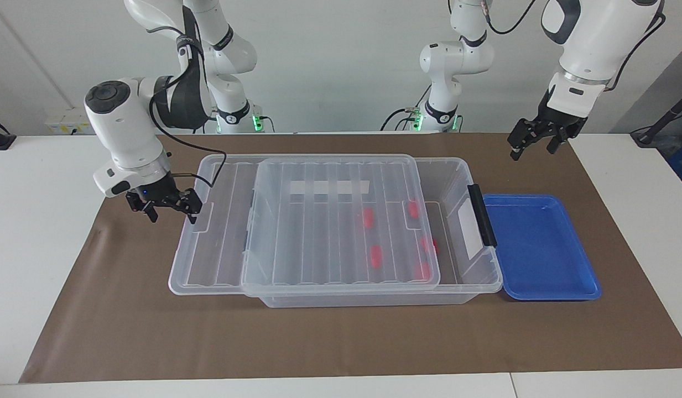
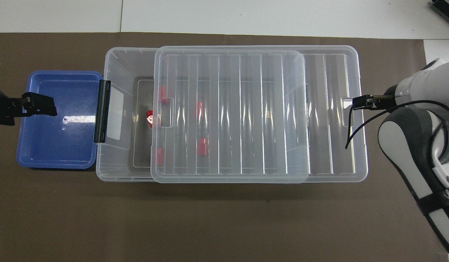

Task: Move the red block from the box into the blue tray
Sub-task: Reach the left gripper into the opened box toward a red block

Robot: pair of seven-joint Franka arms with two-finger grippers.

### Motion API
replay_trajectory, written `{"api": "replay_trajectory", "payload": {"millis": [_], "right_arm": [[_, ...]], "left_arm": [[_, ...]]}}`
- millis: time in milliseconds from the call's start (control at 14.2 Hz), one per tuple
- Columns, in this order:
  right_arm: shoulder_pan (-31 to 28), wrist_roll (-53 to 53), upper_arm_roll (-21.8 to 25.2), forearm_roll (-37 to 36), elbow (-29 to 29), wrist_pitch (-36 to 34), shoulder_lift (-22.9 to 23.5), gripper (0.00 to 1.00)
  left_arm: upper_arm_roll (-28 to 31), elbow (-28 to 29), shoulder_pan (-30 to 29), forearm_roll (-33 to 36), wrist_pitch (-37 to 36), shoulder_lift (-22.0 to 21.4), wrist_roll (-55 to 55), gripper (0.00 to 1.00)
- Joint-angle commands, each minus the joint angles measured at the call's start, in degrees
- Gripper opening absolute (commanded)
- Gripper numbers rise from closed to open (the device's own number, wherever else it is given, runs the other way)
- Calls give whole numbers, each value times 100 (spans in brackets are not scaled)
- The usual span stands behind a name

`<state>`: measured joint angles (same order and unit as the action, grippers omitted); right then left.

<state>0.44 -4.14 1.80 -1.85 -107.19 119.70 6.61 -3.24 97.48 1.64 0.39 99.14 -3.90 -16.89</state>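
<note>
The box [image 1: 457,171] is a clear bin with a black clip handle [image 1: 482,214]. Its ribbed clear lid [image 1: 219,237] is slid toward the right arm's end, so the end beside the blue tray is uncovered. Several red blocks lie on its floor, one in the uncovered part [image 2: 149,117] and others under the lid [image 1: 376,255]. The blue tray [image 1: 540,249] sits empty against the box's handle end. My right gripper [image 1: 173,214] is open, low at the overhanging end of the lid [image 2: 330,127]. My left gripper [image 1: 534,148] is open, raised over the blue tray [image 2: 56,138].
A brown mat [image 1: 329,342] covers the white table under the box and the tray. The right arm's cable [image 2: 350,127] hangs over the lid's end.
</note>
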Motion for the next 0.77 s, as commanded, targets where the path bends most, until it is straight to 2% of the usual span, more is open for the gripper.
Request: {"api": "replay_trajectory", "payload": {"millis": [0, 141, 423, 563, 704], "right_arm": [[-123, 107, -13, -149, -39, -70, -63, 100], [-175, 107, -13, -149, -30, -70, -63, 100], [-254, 115, -4, -158, -39, -78, -63, 100], [-272, 133, -4, -245, -39, -105, -63, 100], [-368, 150, -4, -281, -39, -114, -72, 100]], "left_arm": [[42, 420, 432, -74, 632, -130, -1041, 100], [34, 455, 609, -56, 895, -15, -1587, 100], [34, 464, 1215, 364, 1379, 555, -2668, 100], [34, 604, 1348, 453, 1774, 802, -2793, 100], [34, 850, 1392, 453, 2082, 838, -2802, 100]]}}
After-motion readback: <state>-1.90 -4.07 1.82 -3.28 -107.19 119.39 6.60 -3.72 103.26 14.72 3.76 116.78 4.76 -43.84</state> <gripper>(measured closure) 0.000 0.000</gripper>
